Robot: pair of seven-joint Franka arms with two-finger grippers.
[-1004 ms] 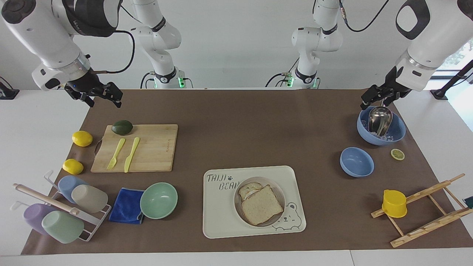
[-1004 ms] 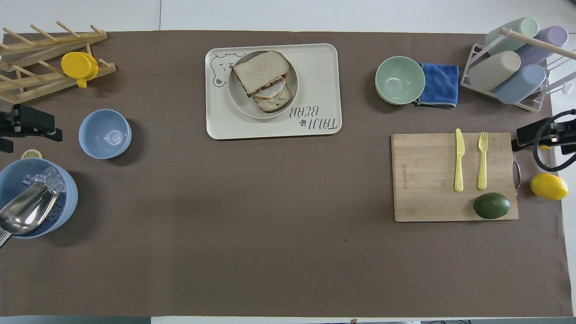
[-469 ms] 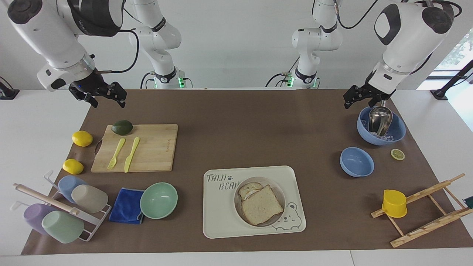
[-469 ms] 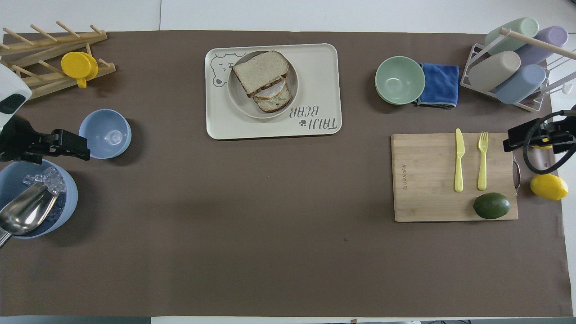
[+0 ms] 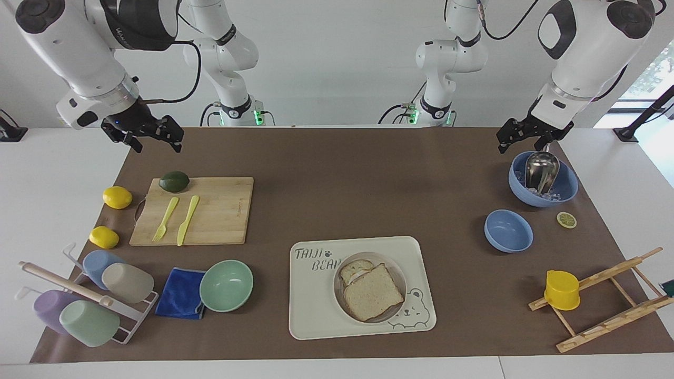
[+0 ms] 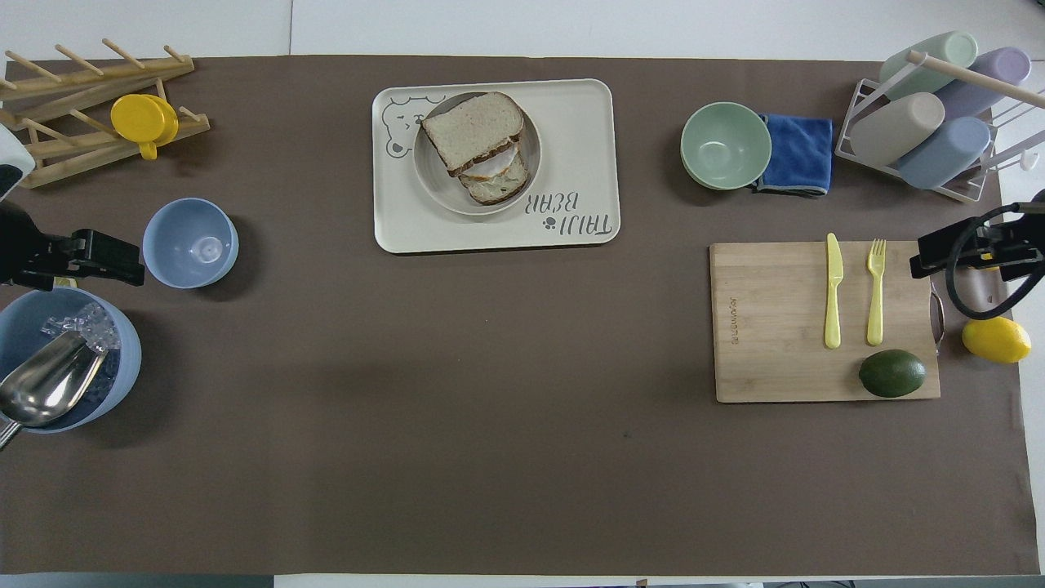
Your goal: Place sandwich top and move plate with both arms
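Note:
The sandwich top [image 5: 373,292] is a square brown bread slice lying on the round cream plate [image 5: 398,310], partly over a toast slice with a fried egg [image 5: 354,270]. In the overhead view the sandwich top [image 6: 473,129] also lies on the plate [image 6: 431,175]. My left gripper [image 5: 521,141] is open and empty, up in the air over the rim of a blue bowl with a metal scoop [image 5: 542,181]. My right gripper [image 5: 158,141] is open and empty, up in the air over the mat by the cutting board [image 5: 221,210]. Both are far from the plate.
The plate sits on a cream bear tray [image 5: 316,310]. A mint bowl [image 5: 226,285], blue cloth [image 5: 179,300] and cup rack [image 5: 84,295] stand toward the right arm's end. A small blue bowl [image 5: 508,230], lemon slice [image 5: 566,219] and wooden rack with yellow cup [image 5: 562,289] stand toward the left arm's end.
The left gripper shifted and turned slightly and still hovers by the scoop bowl. The right gripper shifted slightly toward the table's middle. The bread and plate have not moved.

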